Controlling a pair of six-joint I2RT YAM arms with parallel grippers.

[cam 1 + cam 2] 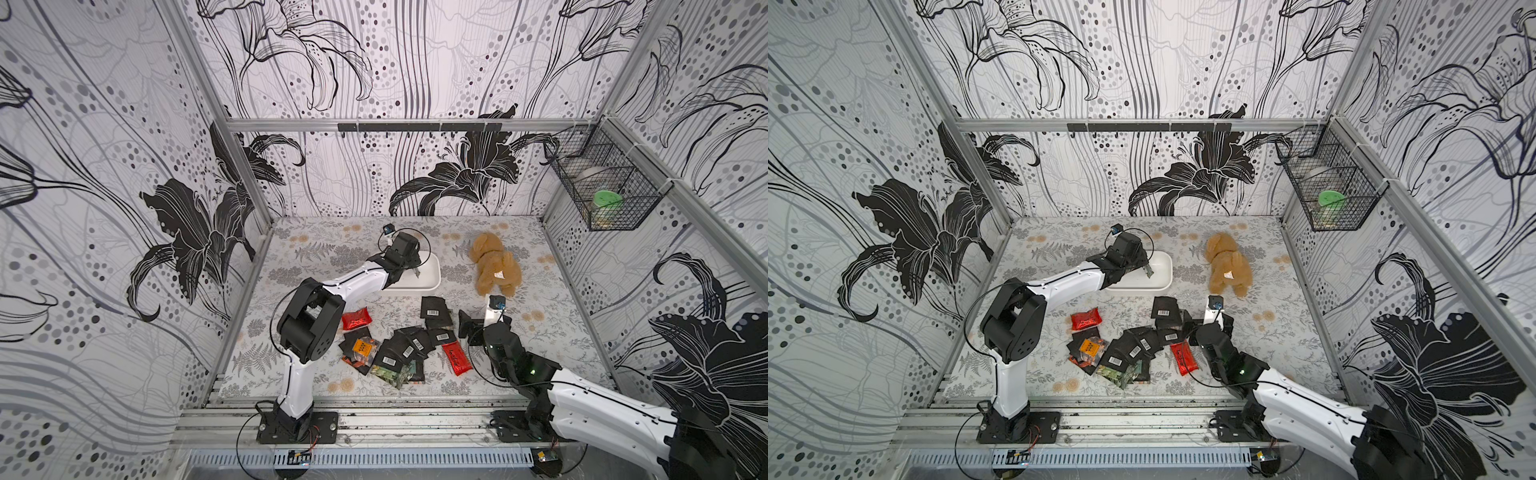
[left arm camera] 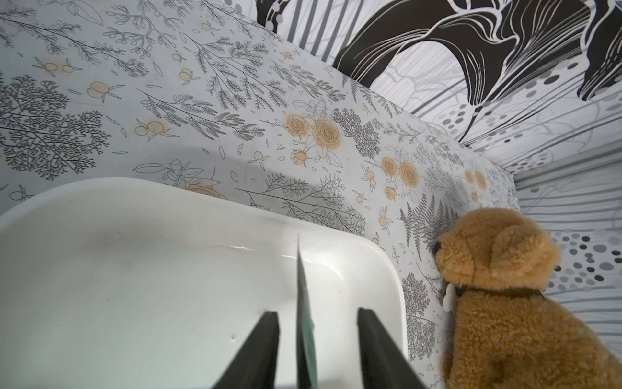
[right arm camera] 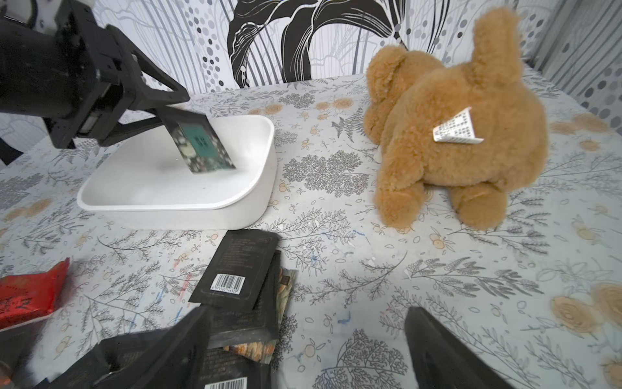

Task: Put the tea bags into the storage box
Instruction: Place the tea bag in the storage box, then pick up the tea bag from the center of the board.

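**Top views.** In both top views we see the left hand (image 1: 417, 269) reached over the storage box (image 1: 432, 284). The box lies at twelve o'clock from the heap of tea bags (image 1: 399, 349) on the tabletop (image 1: 552, 324), and the plush toy (image 1: 496, 266) sits at three o'clock of the box. The right hand (image 1: 473, 328) hovers at the heap's three o'clock edge, placed, we judge, for the next pick.

**Left wrist view.** The left hand's fingers (image 2: 266, 336) stand apart, released. One green-labelled sachet (image 2: 304, 303) hangs edge-on between them, touching neither, above the box floor where it should land.

**Right wrist view.** That sachet (image 3: 202, 141) shows blurred over the box. The right hand's fingers (image 3: 437, 340) spread wide, empty, above loose tea bags.
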